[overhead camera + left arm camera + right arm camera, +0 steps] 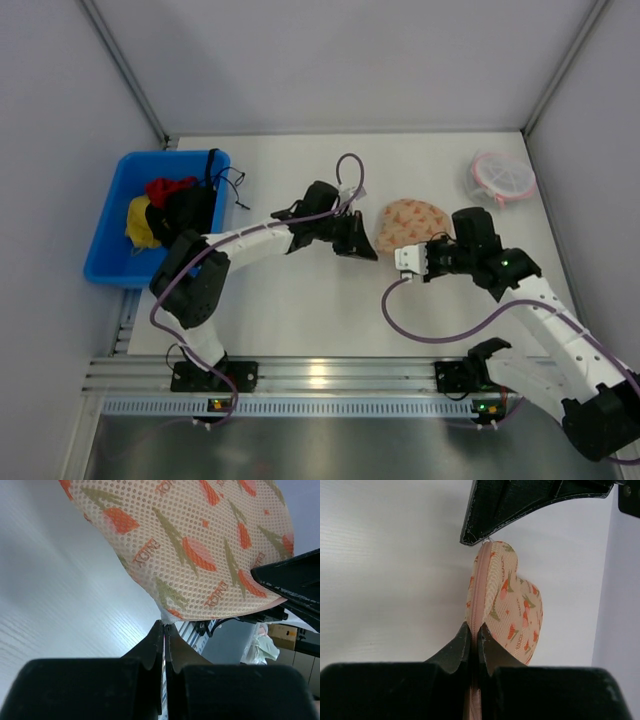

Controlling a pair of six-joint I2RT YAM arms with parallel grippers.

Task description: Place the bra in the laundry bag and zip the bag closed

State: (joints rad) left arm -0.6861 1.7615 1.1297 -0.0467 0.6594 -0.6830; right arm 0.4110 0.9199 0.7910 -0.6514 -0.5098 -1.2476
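The laundry bag (412, 222), cream-peach mesh with orange prints and a pink zip edge, is held up off the table between both grippers. My left gripper (372, 250) is shut on a small white tab at the bag's left end (164, 624). My right gripper (403, 252) is shut on the pink zip edge (475, 630) at the near end. In the left wrist view the bag (190, 545) fills the top. Seen from the right wrist, the bag (512, 605) stands edge-on, with the left gripper's fingers (520, 505) at its far end. The bra is out of view.
A blue bin (108, 245) holding red, yellow and black clothes stands at the left edge of the table. A small round pink-rimmed white mesh item (500, 178) lies at the back right. Grey walls close in both sides and the back.
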